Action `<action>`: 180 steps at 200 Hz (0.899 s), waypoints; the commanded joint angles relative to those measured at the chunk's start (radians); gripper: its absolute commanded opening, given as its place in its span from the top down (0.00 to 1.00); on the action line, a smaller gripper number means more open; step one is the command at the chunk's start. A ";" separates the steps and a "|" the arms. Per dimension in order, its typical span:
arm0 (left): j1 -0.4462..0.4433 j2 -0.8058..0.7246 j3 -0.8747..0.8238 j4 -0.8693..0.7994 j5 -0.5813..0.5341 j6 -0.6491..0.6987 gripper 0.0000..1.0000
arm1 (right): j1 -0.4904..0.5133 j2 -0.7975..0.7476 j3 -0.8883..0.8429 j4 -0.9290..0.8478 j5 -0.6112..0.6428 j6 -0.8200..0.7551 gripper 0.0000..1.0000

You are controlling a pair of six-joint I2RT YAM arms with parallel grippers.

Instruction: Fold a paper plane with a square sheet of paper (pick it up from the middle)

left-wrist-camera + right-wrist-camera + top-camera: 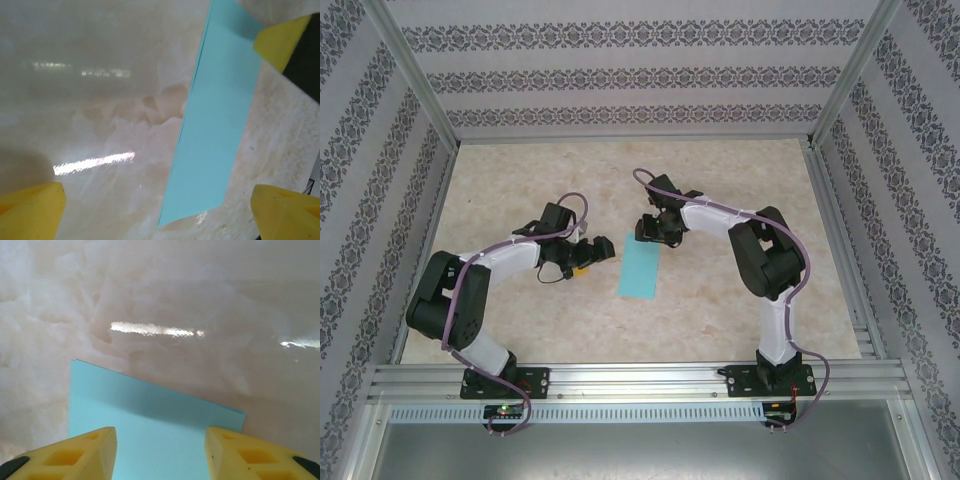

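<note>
**Crease: pin far end, then sweep**
My left gripper [590,254] is hovering beside the square sheet of paper [641,268], jaws wide, empty. The sheet is lying folded narrow, mid surface [740,300]. My right gripper [648,232] is straddling its far end, half-spread, gripping nothing.

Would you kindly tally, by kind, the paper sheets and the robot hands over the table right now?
Turquoise sheet of paper, folded to a narrow rectangle: 1
Robot hands: 2, the left hand and the right hand
Total: 3
</note>
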 commanded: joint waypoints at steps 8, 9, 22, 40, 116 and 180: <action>-0.005 -0.055 -0.009 -0.043 -0.076 -0.031 0.04 | 0.091 -0.115 0.033 -0.156 0.215 -0.031 0.42; -0.004 -0.055 -0.008 -0.046 -0.081 -0.031 0.04 | 0.095 -0.117 0.032 -0.160 0.222 -0.031 0.41; 0.006 -0.067 -0.008 -0.070 -0.115 -0.036 0.04 | 0.142 -0.147 0.006 -0.193 0.295 -0.011 0.37; 0.039 -0.080 -0.023 -0.073 -0.135 -0.053 0.04 | 0.199 -0.175 -0.022 -0.222 0.328 0.016 0.31; 0.177 -0.115 -0.075 -0.064 -0.130 -0.073 0.00 | 0.361 -0.060 0.044 -0.298 0.254 -0.025 0.16; 0.208 -0.130 -0.088 -0.080 -0.145 -0.055 0.00 | 0.375 0.003 0.057 -0.323 0.216 -0.042 0.14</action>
